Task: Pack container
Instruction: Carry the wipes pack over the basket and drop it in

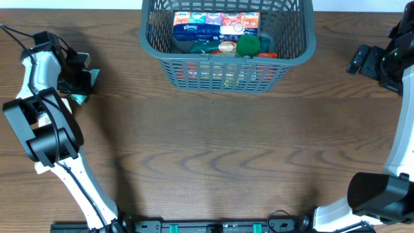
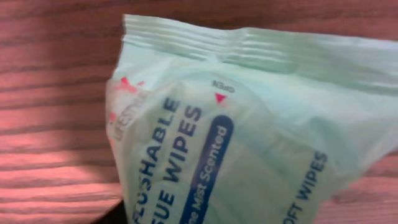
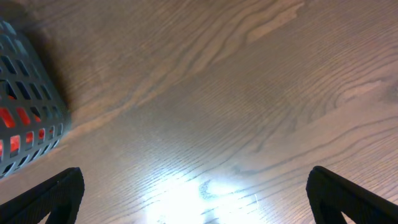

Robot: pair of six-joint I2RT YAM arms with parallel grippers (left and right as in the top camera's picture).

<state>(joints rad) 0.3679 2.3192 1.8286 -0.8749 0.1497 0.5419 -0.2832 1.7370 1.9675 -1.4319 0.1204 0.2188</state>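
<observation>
The container (image 1: 292,57), a dark grey lattice basket, stands at the table's far middle; its corner shows in the right wrist view (image 3: 28,106). It holds a row of tissue packs (image 1: 215,23), a green round item (image 1: 247,45) and other groceries. My left gripper (image 1: 83,76) is at the far left, closing on a pale green pack of flushable wipes (image 1: 92,79). The pack fills the left wrist view (image 2: 249,143) and hides the fingers. My right gripper (image 1: 361,59) is open and empty at the far right, above bare wood (image 3: 199,199), to the right of the basket.
The table is dark brown wood. Both arm bases stand at the near edge, the left one (image 1: 52,139) and the right one (image 1: 378,194). A bright glare lies on the wood under the right gripper.
</observation>
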